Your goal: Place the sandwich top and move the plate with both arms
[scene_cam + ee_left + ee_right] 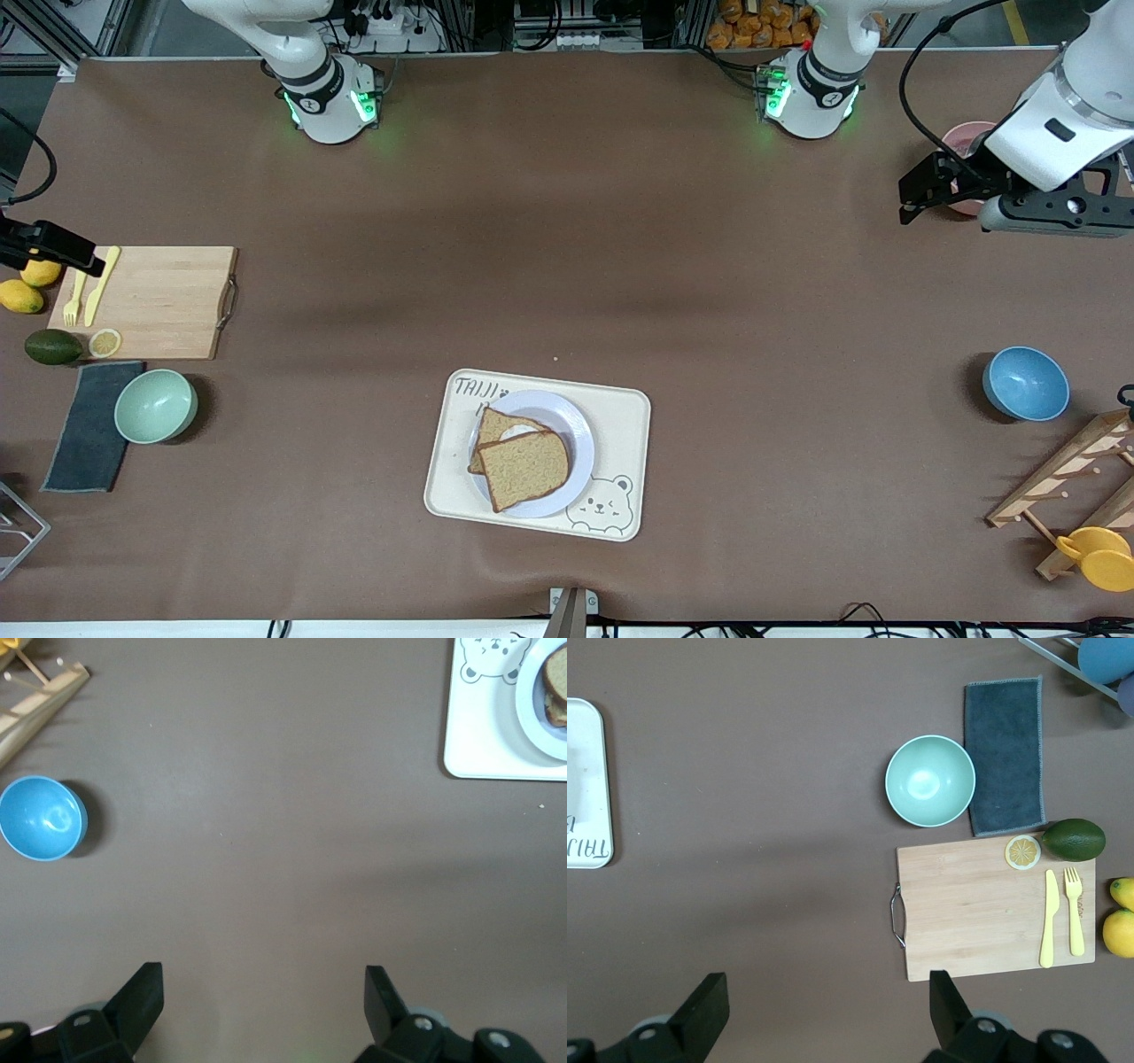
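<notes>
The sandwich top (526,470), a plain brown slice, lies askew on an egg-bearing bread slice (507,430) on the lavender-white plate (578,439). The plate rests on a cream bear-printed tray (620,425). My left gripper (911,198) hangs open and empty over the table at the left arm's end, by a pink bowl (964,137). In the left wrist view the left gripper (264,1001) is over bare table, with the plate (536,718) far off at a corner. My right gripper (66,251) hangs open over the cutting board's outer edge. The right wrist view shows the right gripper (828,1005) empty.
At the right arm's end sit a cutting board (155,301) with yellow cutlery (99,283), lemons (22,295), an avocado (51,346), a mint bowl (155,405) and a dark cloth (89,425). At the left arm's end stand a blue bowl (1025,383), a wooden rack (1072,478) and a yellow cup (1099,556).
</notes>
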